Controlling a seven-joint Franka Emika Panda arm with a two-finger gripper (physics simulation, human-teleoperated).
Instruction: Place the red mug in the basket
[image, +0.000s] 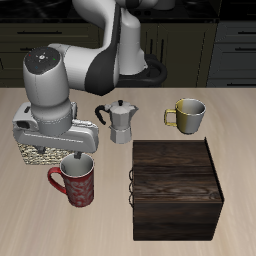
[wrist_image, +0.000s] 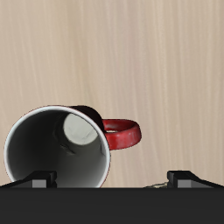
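The red mug (image: 76, 184) stands upright on the table near the front edge, its handle pointing away from the dark wooden box. In the wrist view the red mug (wrist_image: 56, 150) shows from above, with its grey-white inside and its red loop handle (wrist_image: 121, 133). My gripper (image: 78, 163) hangs just above the mug's rim. It is open (wrist_image: 112, 179) and empty, with one fingertip (wrist_image: 39, 180) over the rim and the other beyond the handle. The woven basket (image: 38, 155) sits just behind the mug, largely hidden by my hand.
A dark wooden box (image: 178, 187) stands beside the mug toward the front. A metal moka pot (image: 121, 122) and a yellowish-olive mug (image: 187, 115) stand farther back. The arm rises over the basket.
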